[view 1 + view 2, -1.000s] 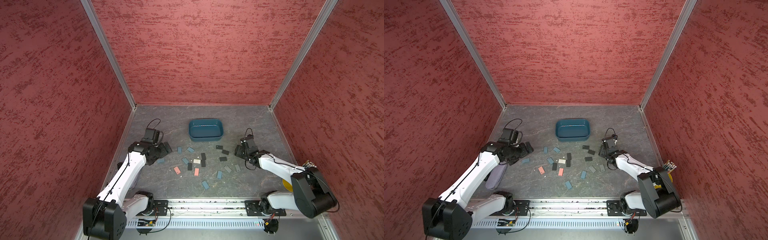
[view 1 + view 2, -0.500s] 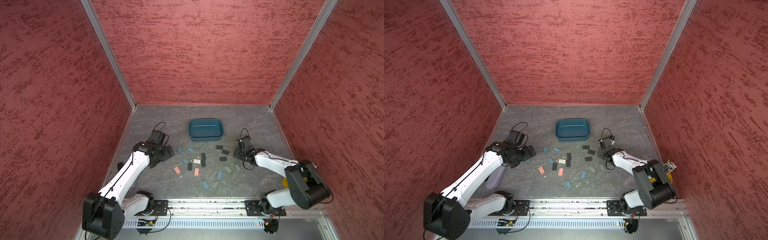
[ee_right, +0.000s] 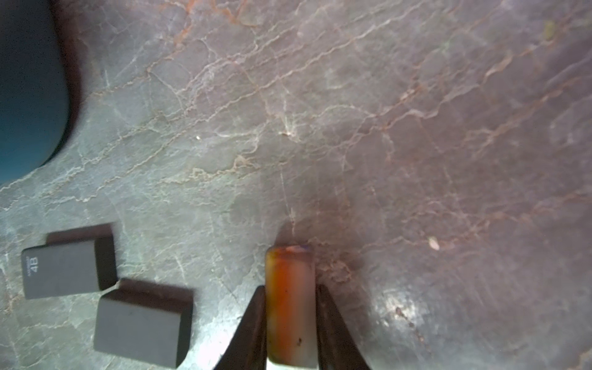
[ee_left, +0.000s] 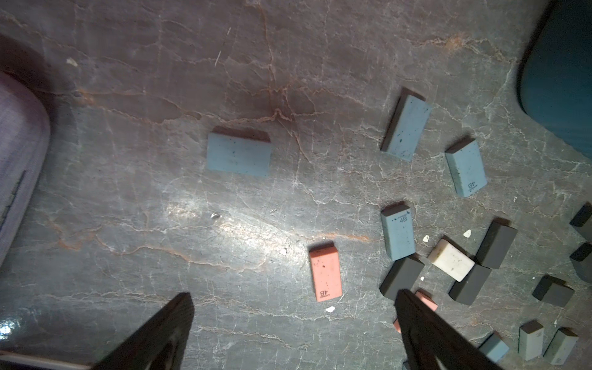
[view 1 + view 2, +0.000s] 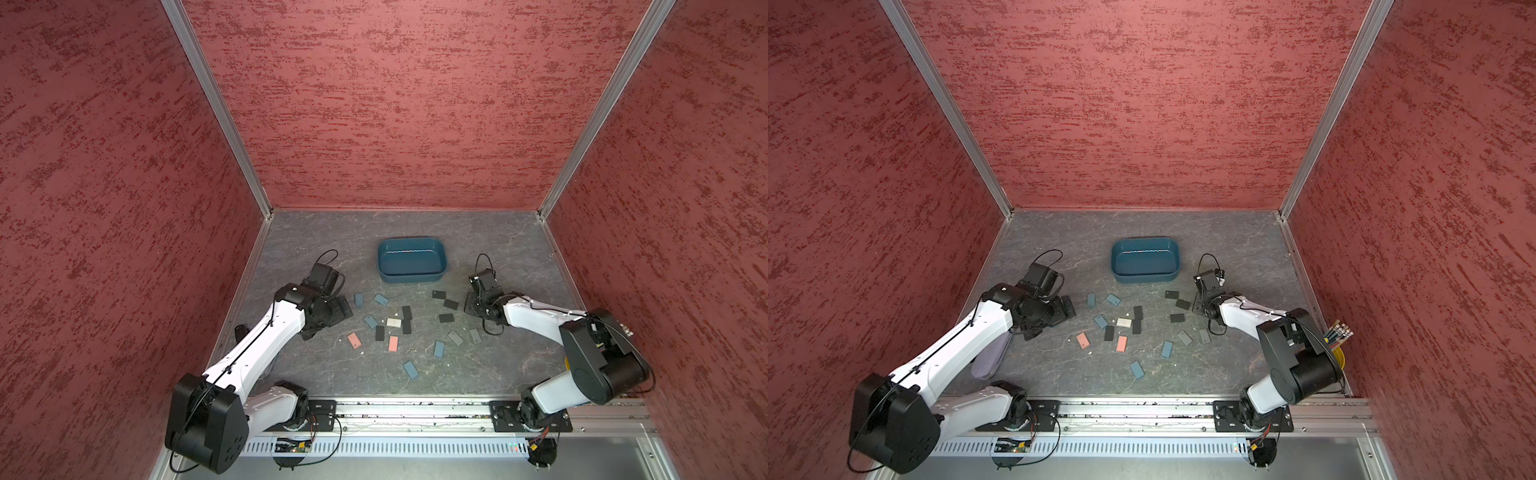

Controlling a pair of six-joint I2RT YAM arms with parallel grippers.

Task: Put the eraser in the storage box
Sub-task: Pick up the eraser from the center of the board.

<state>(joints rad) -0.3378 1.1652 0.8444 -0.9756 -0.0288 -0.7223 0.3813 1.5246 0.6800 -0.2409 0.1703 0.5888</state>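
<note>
Now the right gripper (image 3: 291, 298) pinches a pale, orange-tinted eraser (image 3: 290, 272) by its long sides, both fingers pressed against it, over the right part of the bench (image 5: 498, 365), just right of two dark erasers (image 3: 69, 269). Whether it is clear of the surface I cannot tell. The box (image 5: 411, 277) stands toward the back edge at mid-width, and the held eraser is outside it, off its front right corner. The left gripper (image 4: 293, 294) hangs spread wide above the left part, with a pink eraser (image 4: 325, 275) lying on the bench below it. Loose erasers (image 5: 455, 337) lie scattered in front of the box.
</note>
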